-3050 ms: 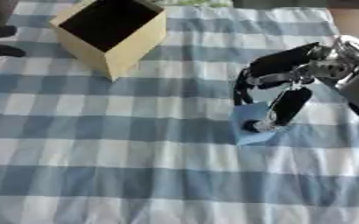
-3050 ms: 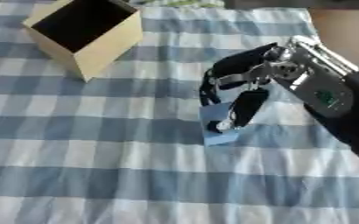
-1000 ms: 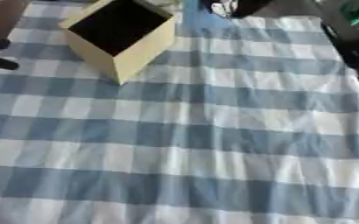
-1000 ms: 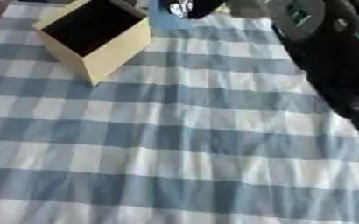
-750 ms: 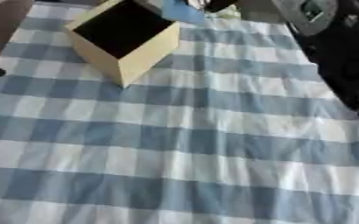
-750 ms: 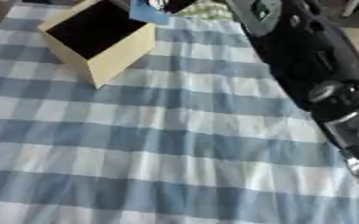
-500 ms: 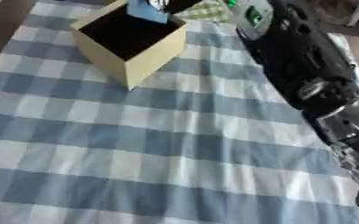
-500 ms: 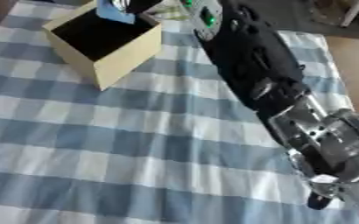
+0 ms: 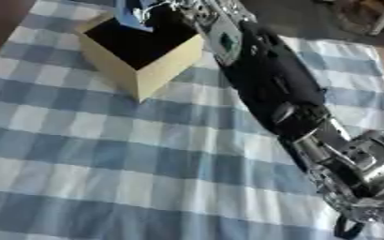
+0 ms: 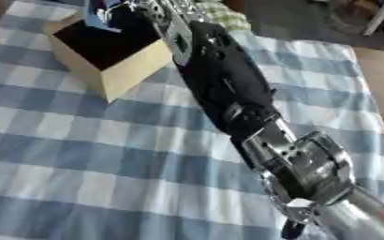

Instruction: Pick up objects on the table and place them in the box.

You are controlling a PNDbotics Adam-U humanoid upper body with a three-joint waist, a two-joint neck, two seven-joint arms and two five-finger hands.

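**A:** ok so your right arm (image 9: 269,89) is stretched way out across the blue-and-white checked cloth (image 9: 80,168), and the right hand (image 9: 158,5) is up at the top edge, over the open top of the box (image 9: 142,51). Does it have anything in it?

**B:** yeah, there's a blue object (image 9: 129,13) up at the fingers, hanging over the far left corner of the box with its lower end dipping toward the dark inside. The fingers look curled around it, but the hand is cut off by the top of the frame, so you can't see how far they wrap.

**A:** any difference between the two eyes?

**B:** a bit. The left eye gives you part of the blue thing, a pale blue block, tilted. In the right eye it's partly tucked behind the fingers, with about as much blue showing. The right eye does show a greenish patterned bit (image 10: 224,14) just past the arm at the cloth's far edge, which the left eye doesn't show.

**A:** and the box?

**B:** tan cardboard, open, black inside, sitting cornerwise on the cloth in the upper left. Your left hand isn't showing in either view
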